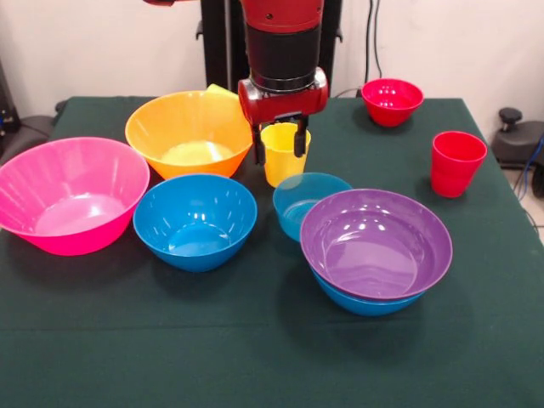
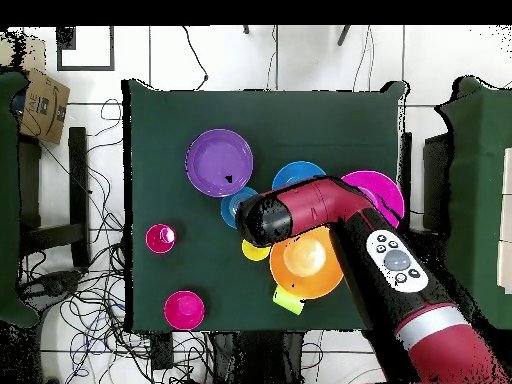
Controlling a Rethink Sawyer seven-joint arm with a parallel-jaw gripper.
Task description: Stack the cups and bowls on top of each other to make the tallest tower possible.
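Note:
My gripper (image 1: 279, 143) hangs over the yellow cup (image 1: 285, 157), which stands upright on the table; the fingers (image 1: 257, 144) are apart and higher than its rim. The purple bowl (image 1: 376, 242) sits nested in a blue bowl (image 1: 365, 303) at the front right. Another blue bowl (image 1: 195, 221), the small translucent blue bowl (image 1: 302, 200), the orange bowl (image 1: 189, 132) and the pink bowl (image 1: 70, 194) stand singly. The red cup (image 1: 456, 161) and small red bowl (image 1: 392, 100) are at the right. The lime green cup (image 1: 219, 88) peeks from behind the orange bowl.
The green tablecloth (image 1: 255, 357) covers the table. In the overhead view my arm (image 2: 330, 215) covers part of the yellow cup (image 2: 254, 251) and the orange bowl (image 2: 308, 262). Cables and chairs surround the table.

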